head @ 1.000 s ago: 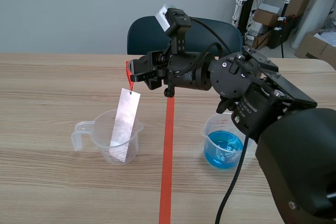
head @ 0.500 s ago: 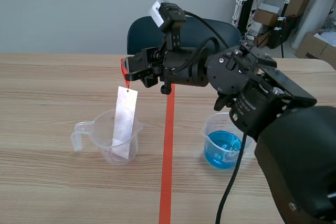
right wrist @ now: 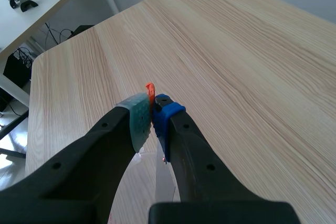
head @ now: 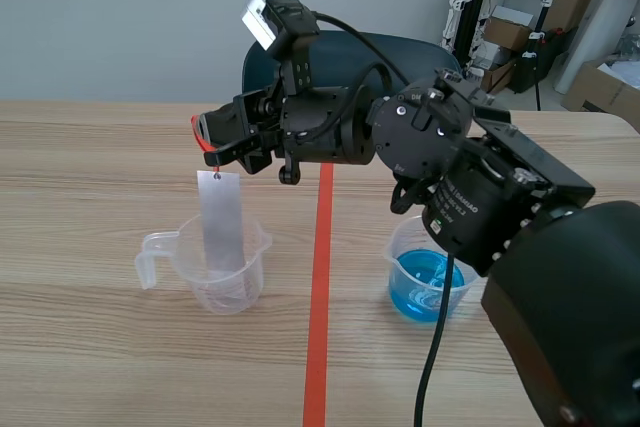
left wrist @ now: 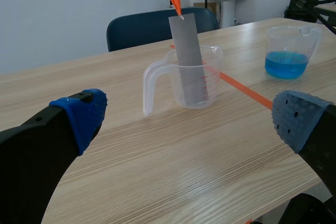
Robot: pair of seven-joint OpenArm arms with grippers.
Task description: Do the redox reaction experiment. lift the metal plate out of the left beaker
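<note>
A grey metal plate (head: 222,222) hangs upright from an orange-red loop (head: 203,142), and its lower part stands inside the clear left beaker (head: 215,272). My right gripper (head: 210,139) is above that beaker, shut on the loop (right wrist: 150,90). In the right wrist view the gripper (right wrist: 152,113) pinches the loop between its pads, with the plate (right wrist: 164,179) hanging below. In the left wrist view the plate (left wrist: 187,45) and beaker (left wrist: 193,85) stand ahead of my left gripper (left wrist: 187,118), which is open, low over the table and holds nothing.
A second clear beaker (head: 425,272) with blue liquid stands right of the tape line, under the right arm; it also shows as the blue-liquid beaker (left wrist: 287,51). A dark chair (head: 290,57) stands behind the table. Boxes and stands fill the back right.
My right gripper has moved left and slightly up with the loop. The plate went from leaning to hanging upright and has risen in the beaker.
</note>
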